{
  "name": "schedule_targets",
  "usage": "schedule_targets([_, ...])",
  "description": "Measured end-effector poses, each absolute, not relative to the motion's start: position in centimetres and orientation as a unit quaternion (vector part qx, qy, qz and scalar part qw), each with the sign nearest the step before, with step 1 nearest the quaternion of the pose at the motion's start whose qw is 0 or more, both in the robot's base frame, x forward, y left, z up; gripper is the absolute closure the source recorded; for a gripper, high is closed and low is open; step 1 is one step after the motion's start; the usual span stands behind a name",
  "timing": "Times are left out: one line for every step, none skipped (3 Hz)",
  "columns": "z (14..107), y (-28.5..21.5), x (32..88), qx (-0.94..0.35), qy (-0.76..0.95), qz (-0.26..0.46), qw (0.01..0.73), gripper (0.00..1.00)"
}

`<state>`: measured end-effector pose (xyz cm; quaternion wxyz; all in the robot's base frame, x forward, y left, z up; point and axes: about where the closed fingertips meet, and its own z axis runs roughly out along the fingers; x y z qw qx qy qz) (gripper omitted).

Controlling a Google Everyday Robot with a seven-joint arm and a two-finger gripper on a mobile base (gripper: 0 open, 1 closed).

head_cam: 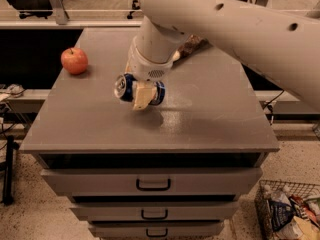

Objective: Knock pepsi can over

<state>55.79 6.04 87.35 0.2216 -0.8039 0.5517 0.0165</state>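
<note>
The pepsi can point(126, 88) is dark blue with a silver top. It lies on its side with the top facing left, at or just above the grey tabletop point(210, 119), left of centre. My gripper point(142, 97) reaches down from the large white arm point(215, 19) and is opening around the can. One tan finger point(140, 94) crosses the can's front; the other is hidden behind it. I cannot tell whether the can touches the table.
A red apple point(74, 60) sits at the table's back left. A brown chip bag point(192, 45) lies at the back, mostly hidden by the arm. Drawers point(152, 183) are below the tabletop. A wire basket point(287, 211) of items stands on the floor at the right.
</note>
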Motion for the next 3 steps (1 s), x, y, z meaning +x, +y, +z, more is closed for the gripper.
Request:
schedule_targets([86.1,7.0,55.1,-0.815,0.542,0.028,0.202,0.28])
schedule_targets([85.3,7.9,54.3,-0.824,0.532,0.037,0.193,0.05])
schedule_targets([85.1,8.2,54.1,-0.827,0.527,0.041,0.191,0.00])
